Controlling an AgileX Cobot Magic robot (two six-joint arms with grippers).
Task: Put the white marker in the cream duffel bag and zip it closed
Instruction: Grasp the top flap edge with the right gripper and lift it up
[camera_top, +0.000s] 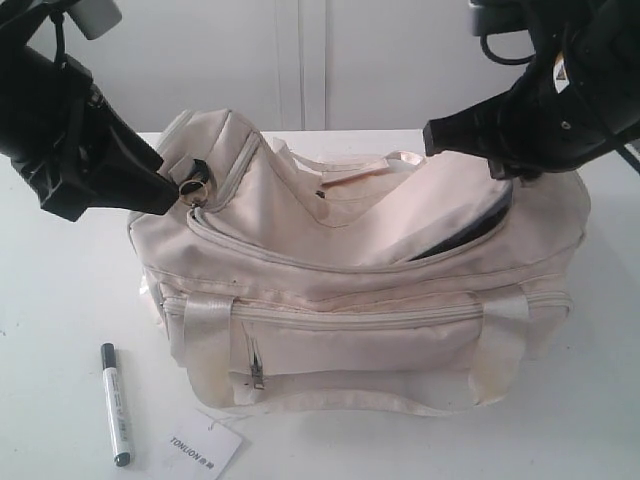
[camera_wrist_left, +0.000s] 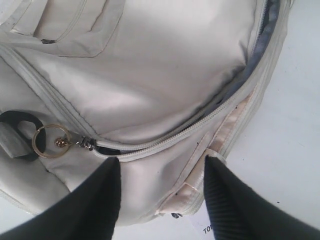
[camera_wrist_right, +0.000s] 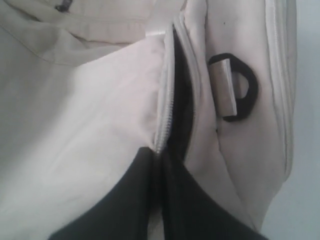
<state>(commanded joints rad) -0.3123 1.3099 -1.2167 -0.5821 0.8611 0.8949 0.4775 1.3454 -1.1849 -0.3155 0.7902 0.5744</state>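
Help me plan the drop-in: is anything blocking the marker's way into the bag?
Partly. The bag is unzipped, but its top flap sags over the mouth, leaving a dark gap only near the right gripper, which pinches the edge. The marker lies uncovered on the table.

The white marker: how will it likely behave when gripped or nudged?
The white marker is a slim round barrel lying flat on the smooth table, so a nudge would probably roll it. It looks small and light, likely easy to lift, though its smooth barrel might slip in a pinch.
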